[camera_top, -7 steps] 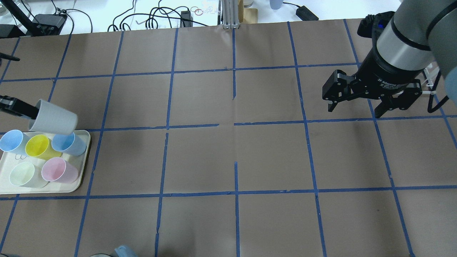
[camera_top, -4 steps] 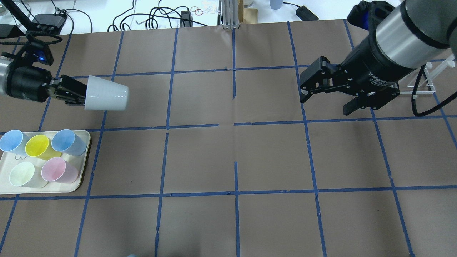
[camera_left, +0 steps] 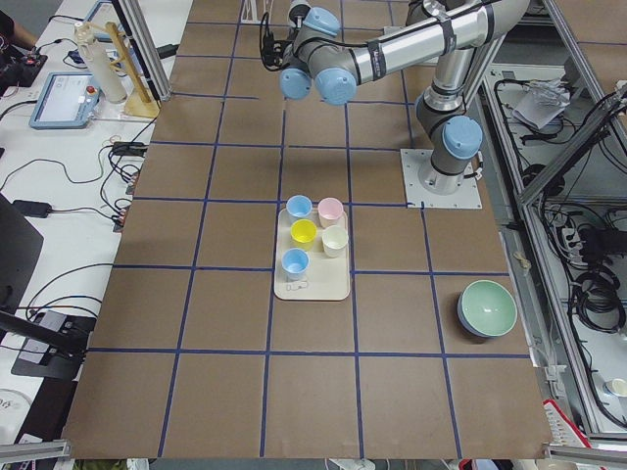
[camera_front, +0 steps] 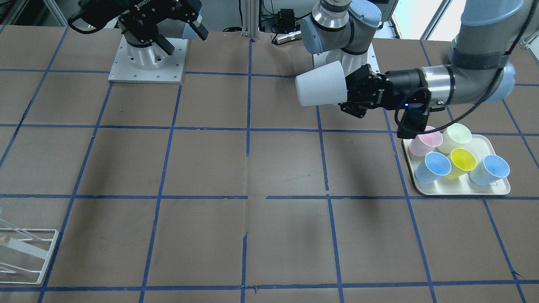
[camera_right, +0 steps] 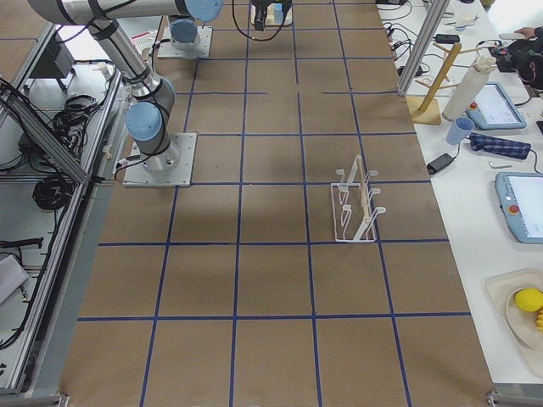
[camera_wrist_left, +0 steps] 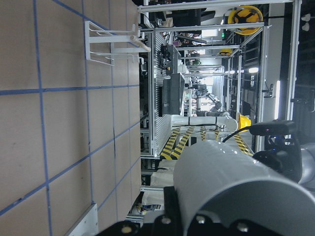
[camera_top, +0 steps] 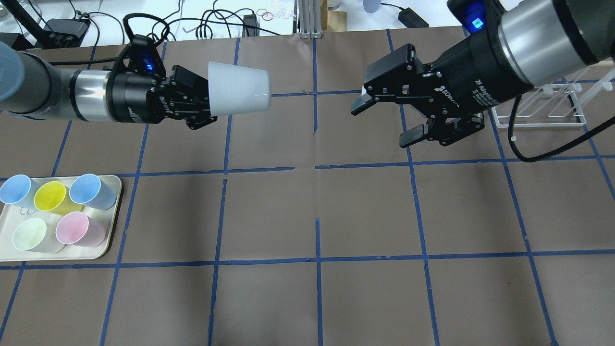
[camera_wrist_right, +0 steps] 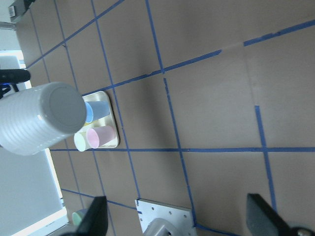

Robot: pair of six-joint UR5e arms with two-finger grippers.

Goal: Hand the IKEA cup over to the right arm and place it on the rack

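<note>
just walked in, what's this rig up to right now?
Mid hand-over. The left gripper holds the IKEA cup sideways above the table, gripped at its rim end, with its base pointing at the right gripper. The right gripper is open and faces the cup across a clear gap, not yet touching it. The rack stands toward the table's right end. Five coloured cups sit on the tray at the left.

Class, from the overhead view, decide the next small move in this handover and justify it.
Likely the right gripper, jaws open, should advance toward the IKEA cup: the left gripper holds it sideways, base facing the right gripper, and a gap separates them.
</note>
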